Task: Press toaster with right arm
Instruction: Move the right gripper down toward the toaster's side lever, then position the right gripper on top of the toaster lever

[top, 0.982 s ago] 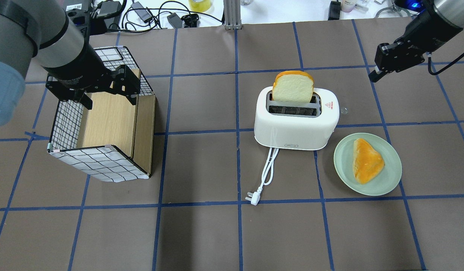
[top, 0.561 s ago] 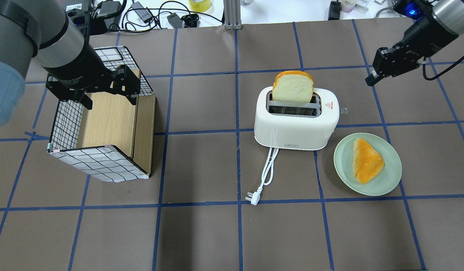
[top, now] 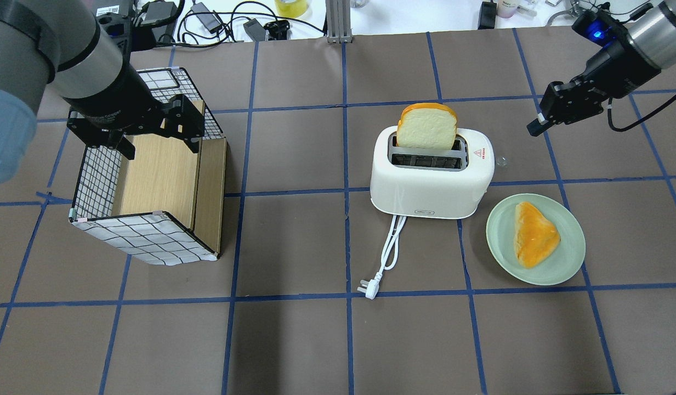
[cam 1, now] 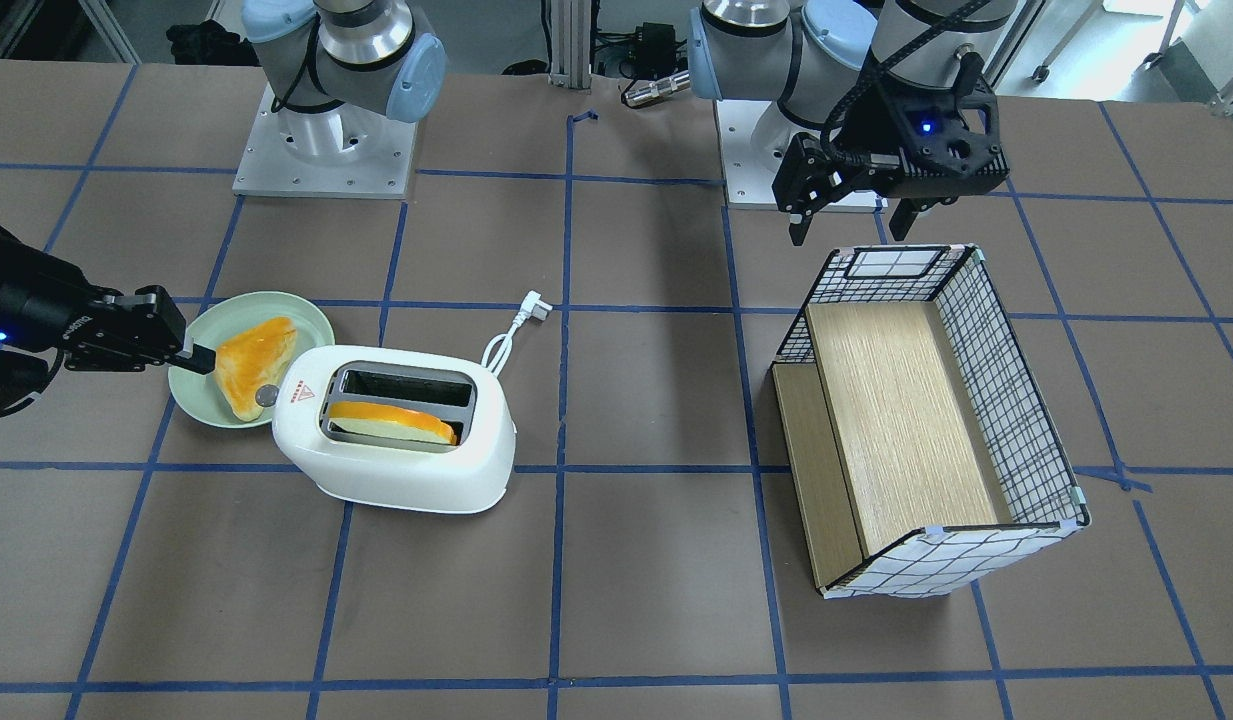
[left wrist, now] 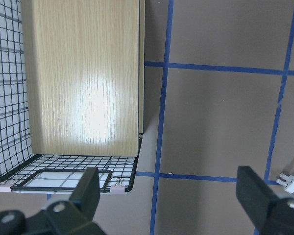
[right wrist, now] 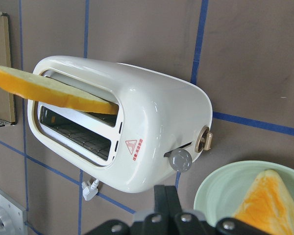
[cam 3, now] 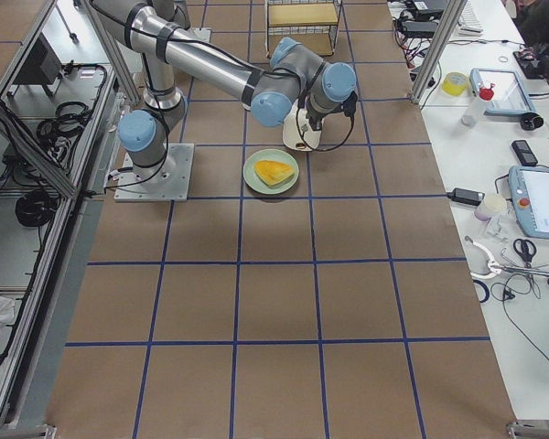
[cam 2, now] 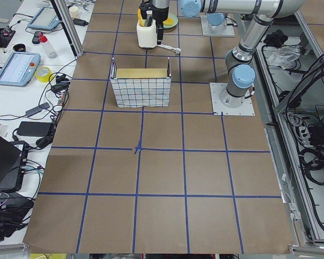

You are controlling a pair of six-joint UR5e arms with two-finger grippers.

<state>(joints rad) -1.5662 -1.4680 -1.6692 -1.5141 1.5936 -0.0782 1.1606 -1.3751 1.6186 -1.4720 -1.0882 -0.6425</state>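
The white two-slot toaster point(top: 431, 184) stands mid-table with a slice of bread point(top: 427, 127) upright in its far slot. Its grey lever knob point(right wrist: 180, 160) sticks out of the end that faces my right gripper; the toaster also shows in the front view point(cam 1: 396, 465). My right gripper point(top: 533, 129) is shut and empty, in the air to the right of that end, apart from it. In the right wrist view its fingertips point(right wrist: 164, 196) point at the knob. My left gripper point(top: 159, 144) is open and empty above the grid-patterned box point(top: 151, 181).
A pale green plate point(top: 568, 260) with an orange pastry point(top: 535, 233) lies on the near right side of the toaster, under the right gripper's line in the front view point(cam 1: 201, 352). The toaster's white cord and plug point(top: 390, 258) trail toward the near edge.
My right gripper has moved a little left and nearer, toward the toaster's knob end. The left arm, toaster and bread have not moved.
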